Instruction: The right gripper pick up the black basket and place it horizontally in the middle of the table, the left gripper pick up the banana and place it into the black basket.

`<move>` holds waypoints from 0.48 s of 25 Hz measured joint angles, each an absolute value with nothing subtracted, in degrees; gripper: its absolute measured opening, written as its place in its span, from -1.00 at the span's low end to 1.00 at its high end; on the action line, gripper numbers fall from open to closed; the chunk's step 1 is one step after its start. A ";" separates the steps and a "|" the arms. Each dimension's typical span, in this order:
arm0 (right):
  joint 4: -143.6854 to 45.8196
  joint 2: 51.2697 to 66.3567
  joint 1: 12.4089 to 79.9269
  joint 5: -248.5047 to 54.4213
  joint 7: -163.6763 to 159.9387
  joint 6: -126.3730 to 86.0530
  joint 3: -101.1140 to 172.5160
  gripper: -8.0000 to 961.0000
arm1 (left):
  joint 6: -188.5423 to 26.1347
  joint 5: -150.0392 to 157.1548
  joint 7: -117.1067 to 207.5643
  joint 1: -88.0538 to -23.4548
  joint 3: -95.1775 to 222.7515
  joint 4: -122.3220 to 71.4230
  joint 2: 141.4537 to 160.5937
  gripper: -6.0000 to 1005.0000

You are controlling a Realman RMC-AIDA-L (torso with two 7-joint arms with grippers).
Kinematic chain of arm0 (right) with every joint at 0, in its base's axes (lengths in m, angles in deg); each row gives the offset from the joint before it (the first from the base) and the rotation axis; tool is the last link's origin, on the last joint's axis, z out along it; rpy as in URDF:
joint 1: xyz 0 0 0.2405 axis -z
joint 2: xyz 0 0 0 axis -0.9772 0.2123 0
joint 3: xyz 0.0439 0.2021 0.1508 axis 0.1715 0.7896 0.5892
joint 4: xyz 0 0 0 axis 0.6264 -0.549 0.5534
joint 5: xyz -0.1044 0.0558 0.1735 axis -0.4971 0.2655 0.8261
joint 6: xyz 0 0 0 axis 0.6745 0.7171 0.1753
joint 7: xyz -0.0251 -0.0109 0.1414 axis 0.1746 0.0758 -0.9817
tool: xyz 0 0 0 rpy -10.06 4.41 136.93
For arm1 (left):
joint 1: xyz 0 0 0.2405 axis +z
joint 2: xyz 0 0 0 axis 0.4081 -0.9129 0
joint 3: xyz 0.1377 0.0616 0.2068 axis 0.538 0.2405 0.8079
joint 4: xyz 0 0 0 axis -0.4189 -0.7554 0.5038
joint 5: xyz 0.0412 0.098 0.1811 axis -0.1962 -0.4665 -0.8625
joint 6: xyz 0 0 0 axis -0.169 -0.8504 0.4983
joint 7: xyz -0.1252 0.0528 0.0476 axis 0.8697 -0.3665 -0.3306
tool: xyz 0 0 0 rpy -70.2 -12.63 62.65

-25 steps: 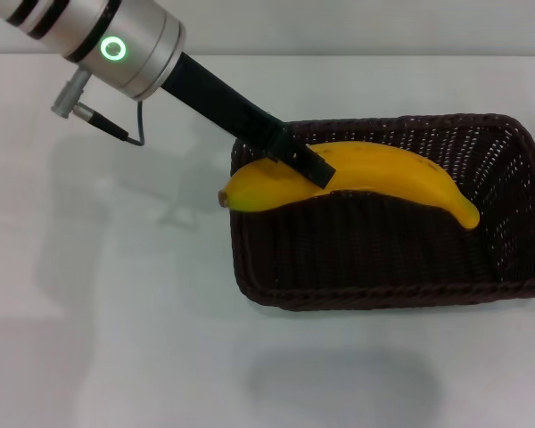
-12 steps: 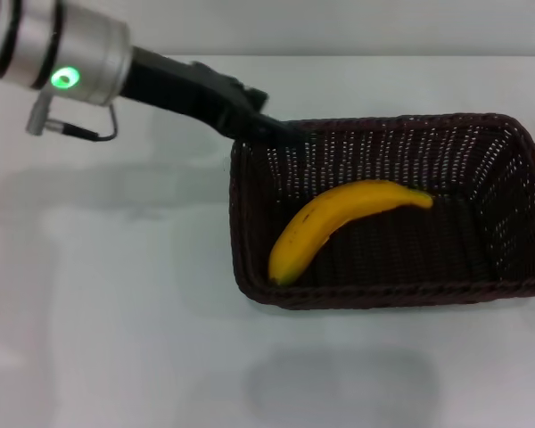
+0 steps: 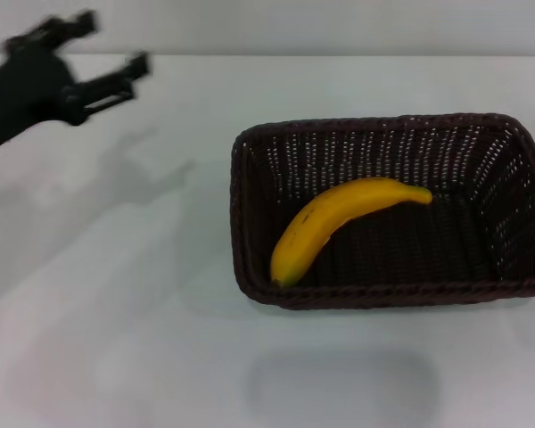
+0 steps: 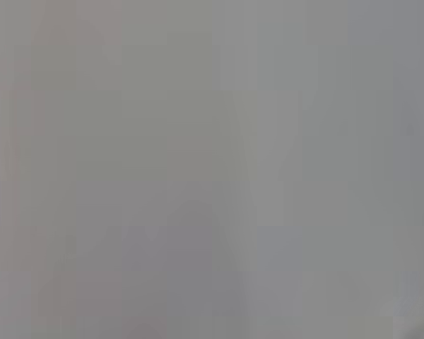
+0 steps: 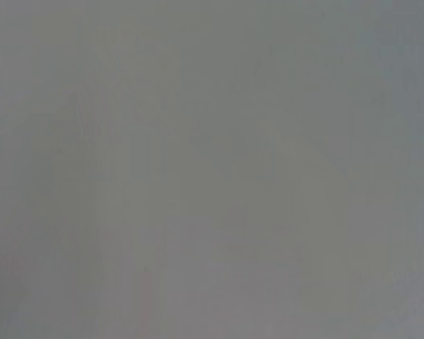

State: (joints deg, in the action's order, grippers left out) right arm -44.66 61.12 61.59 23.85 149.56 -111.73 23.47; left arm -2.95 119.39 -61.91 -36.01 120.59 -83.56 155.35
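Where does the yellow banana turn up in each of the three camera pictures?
Head view: the curved yellow banana lies inside the dark woven basket, right of centre; the black left gripper is open at upper left.
Left wrist view: not in it; only a plain grey blur.
Right wrist view: not in it either.
Shared landmark: none can be made out.
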 joint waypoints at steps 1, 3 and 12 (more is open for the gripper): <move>-45.31 61.12 61.54 23.85 150.29 -112.03 24.32 0.57 | -2.68 124.50 -67.38 -34.21 120.68 -80.05 155.40 0.78; -46.82 61.13 61.51 23.85 152.44 -112.53 26.67 0.57 | -1.31 133.94 -77.19 -32.67 120.72 -72.31 155.47 0.78; -50.44 61.15 61.59 23.84 157.33 -112.40 33.93 0.57 | 11.89 167.58 -109.76 -35.13 120.41 -34.81 155.78 0.78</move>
State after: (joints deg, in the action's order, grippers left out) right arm -50.44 61.15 61.59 23.84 157.33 -112.40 33.93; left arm 11.89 167.58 -109.76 -35.13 120.41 -34.81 155.78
